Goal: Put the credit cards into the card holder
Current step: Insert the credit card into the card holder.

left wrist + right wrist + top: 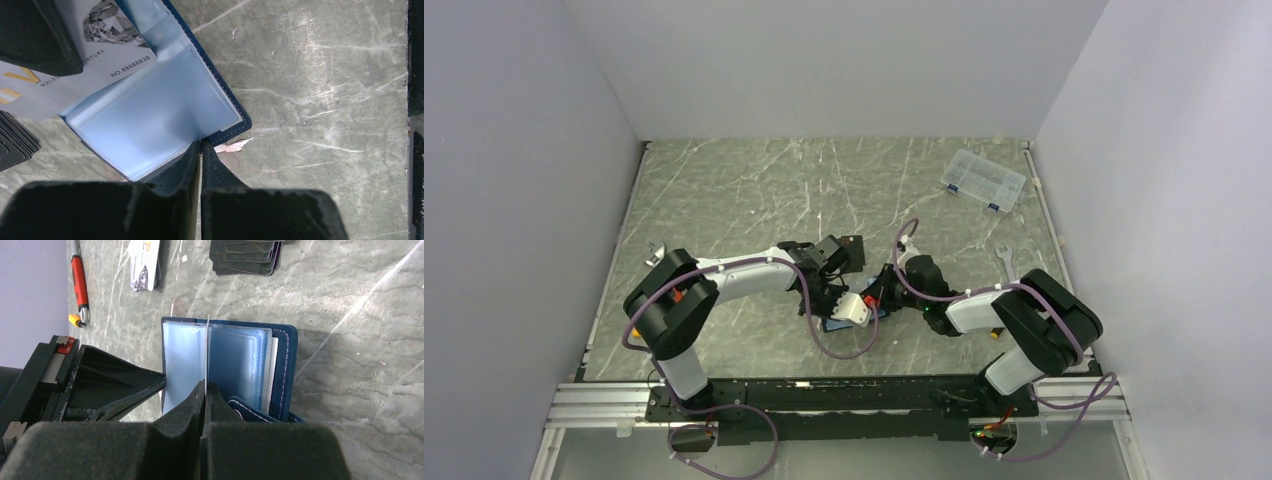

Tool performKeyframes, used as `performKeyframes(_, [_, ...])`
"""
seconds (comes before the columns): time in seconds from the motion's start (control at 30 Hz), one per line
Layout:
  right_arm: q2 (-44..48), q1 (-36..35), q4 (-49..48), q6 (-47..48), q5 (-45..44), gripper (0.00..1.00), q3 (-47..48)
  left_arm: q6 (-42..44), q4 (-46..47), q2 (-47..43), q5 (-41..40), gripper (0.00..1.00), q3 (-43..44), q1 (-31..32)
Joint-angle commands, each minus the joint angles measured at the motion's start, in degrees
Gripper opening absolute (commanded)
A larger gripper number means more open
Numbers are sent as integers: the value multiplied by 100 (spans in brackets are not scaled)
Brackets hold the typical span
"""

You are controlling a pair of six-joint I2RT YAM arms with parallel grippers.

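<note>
On the tabletop (724,190) your card holder (235,360) lies open, sleeves up. Your left gripper (201,148) has narrow jaws nipping the holder's cover edge; your right gripper (205,389), jaws closed, holds one credit card (127,62) at the holder's sleeves, not seated, I judge. More credit cards lie near the holder, so most of the task remains.

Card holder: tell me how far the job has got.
Done: the card holder lies open. In hand: the left pincer pinches its cover while the right pincer holds a card edge-down over the sleeves. Left: that card is not in yet, and more cards lie on the table.
</note>
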State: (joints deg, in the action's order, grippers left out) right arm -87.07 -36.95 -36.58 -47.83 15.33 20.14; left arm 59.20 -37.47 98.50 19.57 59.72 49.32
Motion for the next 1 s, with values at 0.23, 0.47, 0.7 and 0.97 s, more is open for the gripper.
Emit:
performKeyframes(0.23, [-414, 78, -442, -96, 566, 0, 24, 32, -111, 308, -82, 6, -132, 72])
performKeyframes(0.47, [-399, 91, 318, 144, 602, 0, 216, 8, -137, 275, -101, 5, -139, 70])
performKeyframes(0.7, [-684, 82, 459, 277, 789, 0, 218, 8, -172, 285, -128, 4, -92, 74])
performKeyframes(0.97, [-710, 83, 856, 432, 823, 0, 247, 6, -188, 319, -162, 2, -83, 69])
